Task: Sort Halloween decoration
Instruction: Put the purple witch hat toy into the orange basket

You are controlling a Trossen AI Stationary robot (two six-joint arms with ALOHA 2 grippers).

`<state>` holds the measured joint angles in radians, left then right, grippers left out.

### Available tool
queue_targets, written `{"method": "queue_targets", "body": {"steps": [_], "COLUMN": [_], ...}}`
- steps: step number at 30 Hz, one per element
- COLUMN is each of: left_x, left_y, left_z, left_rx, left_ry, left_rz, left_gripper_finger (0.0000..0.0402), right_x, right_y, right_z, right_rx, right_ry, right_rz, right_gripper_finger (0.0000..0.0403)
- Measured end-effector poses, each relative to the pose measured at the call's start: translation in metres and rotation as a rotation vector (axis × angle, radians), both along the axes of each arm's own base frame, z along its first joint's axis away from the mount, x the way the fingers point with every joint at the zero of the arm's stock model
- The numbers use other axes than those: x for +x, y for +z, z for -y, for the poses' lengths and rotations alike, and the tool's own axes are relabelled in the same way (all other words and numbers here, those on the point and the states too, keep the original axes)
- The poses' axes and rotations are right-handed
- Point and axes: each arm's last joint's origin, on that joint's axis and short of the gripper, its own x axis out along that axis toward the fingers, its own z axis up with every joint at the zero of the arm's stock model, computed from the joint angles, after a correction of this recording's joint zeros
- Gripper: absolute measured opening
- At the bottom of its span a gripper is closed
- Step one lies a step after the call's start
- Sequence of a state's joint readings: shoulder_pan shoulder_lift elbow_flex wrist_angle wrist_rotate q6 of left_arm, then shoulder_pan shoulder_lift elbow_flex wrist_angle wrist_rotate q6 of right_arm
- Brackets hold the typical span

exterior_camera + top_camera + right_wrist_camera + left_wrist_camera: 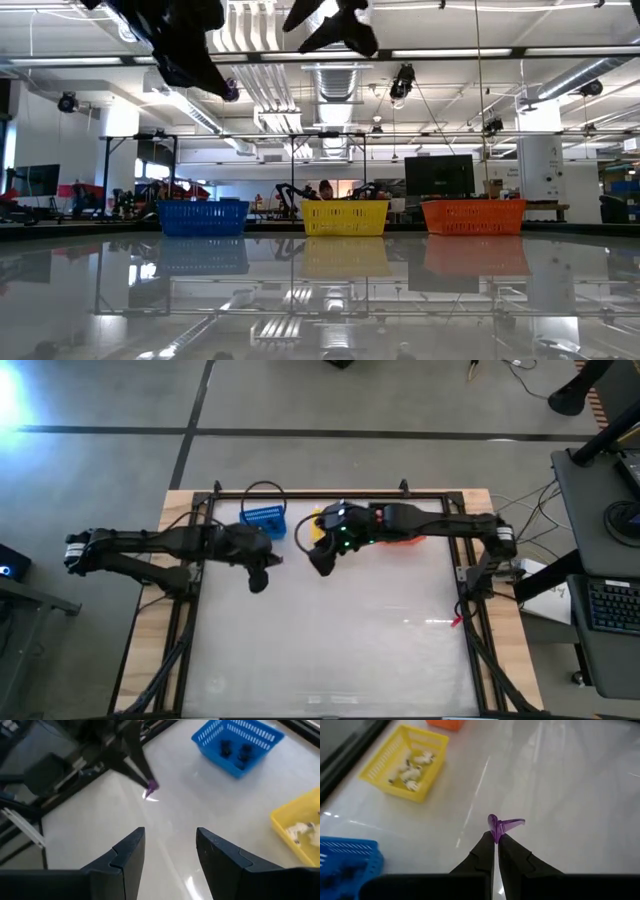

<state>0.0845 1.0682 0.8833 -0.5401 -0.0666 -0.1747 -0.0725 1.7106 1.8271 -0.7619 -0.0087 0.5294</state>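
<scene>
My left gripper [496,839] is shut on a small purple decoration piece [506,823], high above the white table, near the blue basket [263,520]. The same piece [152,785] shows at its fingertips in the right wrist view. My right gripper [170,845] hangs open and holds nothing, above the table in front of the yellow basket [316,526]. Black pieces [234,751] lie in the blue basket [237,742]. Whitish pieces [412,770] lie in the yellow basket [402,762]. My left gripper pinches one end of the purple piece [494,831] between its two fingertips. The fingers slant downward. The rest of the piece sticks out past the tips, lifted clear of the table.
An orange basket [472,216] stands to the right of the yellow one [345,216] and the blue one [203,216], all in a row at the table's far edge. The white table [330,650] stretches toward the near edge within its black frame.
</scene>
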Motion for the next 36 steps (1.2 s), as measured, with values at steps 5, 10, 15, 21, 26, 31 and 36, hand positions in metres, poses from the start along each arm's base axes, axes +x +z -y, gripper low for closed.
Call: {"method": "queue_targets", "body": {"steps": [5, 10, 15, 21, 26, 31, 36], "left_x": [0.002, 0.005, 0.006, 0.006, 0.008, 0.009, 0.010], "left_y": [0.005, 0.006, 0.006, 0.007, 0.009, 0.012, 0.012], "left_z": [-0.008, -0.009, -0.009, -0.009, -0.009, -0.010, -0.010], "left_rx": [0.018, 0.021, 0.022, 0.023, 0.027, 0.032, 0.032], "left_ry": [0.023, 0.026, 0.027, 0.027, 0.026, 0.026, 0.026], "left_rz": [0.047, 0.069, 0.074, 0.086, 0.108, 0.143, 0.145], "left_gripper_finger": [0.0000, 0.0000, 0.0000, 0.0000, 0.0000, 0.0000, 0.0000], "right_x": [0.020, 0.035, 0.040, 0.043, 0.044, 0.048, 0.050], "right_y": [-0.016, -0.026, -0.031, -0.033, -0.035, -0.041, -0.041], "right_z": [0.005, 0.012, 0.019, 0.019, 0.019, 0.020, 0.020], "right_rx": [0.010, 0.012, 0.040, 0.053, 0.061, 0.073, 0.063], "right_ry": [0.067, 0.058, 0.028, 0.039, 0.033, 0.024, 0.021], "right_rz": [0.029, 0.078, 0.090, 0.100, 0.103, 0.089, 0.104], "right_gripper_finger": [0.0168, 0.0158, 0.0144, 0.0146, 0.0152, 0.0150, 0.0144]}}
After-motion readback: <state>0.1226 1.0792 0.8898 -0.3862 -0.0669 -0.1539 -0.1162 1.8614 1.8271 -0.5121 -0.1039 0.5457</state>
